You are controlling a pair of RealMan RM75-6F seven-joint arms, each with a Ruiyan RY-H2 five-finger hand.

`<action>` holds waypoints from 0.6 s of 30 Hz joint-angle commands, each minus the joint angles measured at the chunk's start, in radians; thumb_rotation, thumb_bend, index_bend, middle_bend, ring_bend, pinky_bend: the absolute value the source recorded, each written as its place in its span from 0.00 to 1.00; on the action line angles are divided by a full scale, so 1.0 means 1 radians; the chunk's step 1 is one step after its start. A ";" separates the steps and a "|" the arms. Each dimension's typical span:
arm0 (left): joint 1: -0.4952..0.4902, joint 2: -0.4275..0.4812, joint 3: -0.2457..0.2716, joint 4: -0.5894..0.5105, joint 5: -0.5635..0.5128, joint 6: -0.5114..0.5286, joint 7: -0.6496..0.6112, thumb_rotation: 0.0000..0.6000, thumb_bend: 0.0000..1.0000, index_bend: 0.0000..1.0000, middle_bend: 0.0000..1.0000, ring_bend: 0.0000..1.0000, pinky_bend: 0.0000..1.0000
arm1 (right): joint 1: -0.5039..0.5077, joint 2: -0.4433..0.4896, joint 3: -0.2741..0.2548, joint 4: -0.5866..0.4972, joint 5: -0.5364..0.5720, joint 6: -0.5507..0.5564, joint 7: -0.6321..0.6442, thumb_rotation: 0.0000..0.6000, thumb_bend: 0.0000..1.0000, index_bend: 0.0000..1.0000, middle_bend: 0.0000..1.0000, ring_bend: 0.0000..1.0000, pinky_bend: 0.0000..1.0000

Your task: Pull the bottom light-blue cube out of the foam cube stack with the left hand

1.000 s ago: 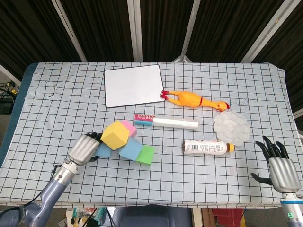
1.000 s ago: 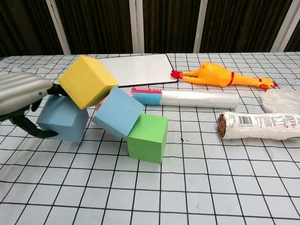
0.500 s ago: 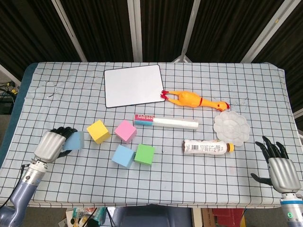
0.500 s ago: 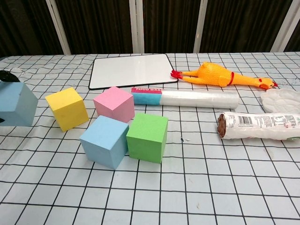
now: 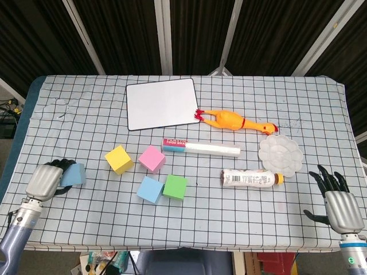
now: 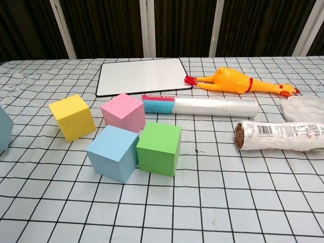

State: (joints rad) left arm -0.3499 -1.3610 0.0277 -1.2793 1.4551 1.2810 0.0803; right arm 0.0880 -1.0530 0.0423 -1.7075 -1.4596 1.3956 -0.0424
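Note:
My left hand (image 5: pixel 43 181) grips a light-blue foam cube (image 5: pixel 74 175) near the table's left front edge; in the chest view only a sliver of that cube (image 6: pixel 4 134) shows at the left border. The other cubes lie apart on the cloth: yellow (image 5: pixel 118 159), pink (image 5: pixel 152 158), a second light-blue (image 5: pixel 150 189) and green (image 5: pixel 175 187), the last two touching. They also appear as yellow cube (image 6: pixel 72 117), pink cube (image 6: pixel 123 112), light-blue cube (image 6: pixel 112 152) and green cube (image 6: pixel 159 148). My right hand (image 5: pixel 334 197) hovers open at the right front corner.
A whiteboard (image 5: pixel 161 103) lies at the back. A rubber chicken (image 5: pixel 235 121), a pink-ended tube (image 5: pixel 200 148), a lying bottle (image 5: pixel 251 178) and a white palette dish (image 5: pixel 280 153) fill the middle right of the checked tablecloth (image 5: pixel 69 114).
The left hand drew the light-blue cube leftward out from under the stack. The stack toppled and its cubes settled apart on the cloth. The right hand stayed still.

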 commanded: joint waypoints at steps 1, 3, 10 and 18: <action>-0.014 0.038 0.006 -0.046 -0.015 -0.062 -0.044 1.00 0.44 0.32 0.42 0.45 0.56 | 0.000 0.000 0.000 0.000 0.001 -0.001 -0.001 1.00 0.02 0.16 0.04 0.14 0.07; -0.026 0.051 0.007 -0.060 -0.016 -0.094 -0.068 1.00 0.42 0.32 0.41 0.43 0.56 | 0.000 0.000 -0.001 0.000 0.001 -0.002 -0.001 1.00 0.02 0.16 0.04 0.14 0.07; -0.065 0.073 0.012 -0.083 0.010 -0.179 -0.178 1.00 0.41 0.32 0.41 0.42 0.56 | 0.001 0.000 0.002 0.001 0.005 -0.001 0.002 1.00 0.02 0.16 0.04 0.14 0.07; -0.092 0.108 0.050 -0.127 0.081 -0.226 -0.319 1.00 0.41 0.32 0.40 0.41 0.56 | 0.001 0.002 0.002 0.002 0.005 0.000 0.012 1.00 0.02 0.16 0.04 0.14 0.07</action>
State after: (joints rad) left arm -0.4339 -1.2673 0.0652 -1.3908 1.5178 1.0669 -0.2140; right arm 0.0887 -1.0507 0.0448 -1.7056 -1.4546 1.3956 -0.0304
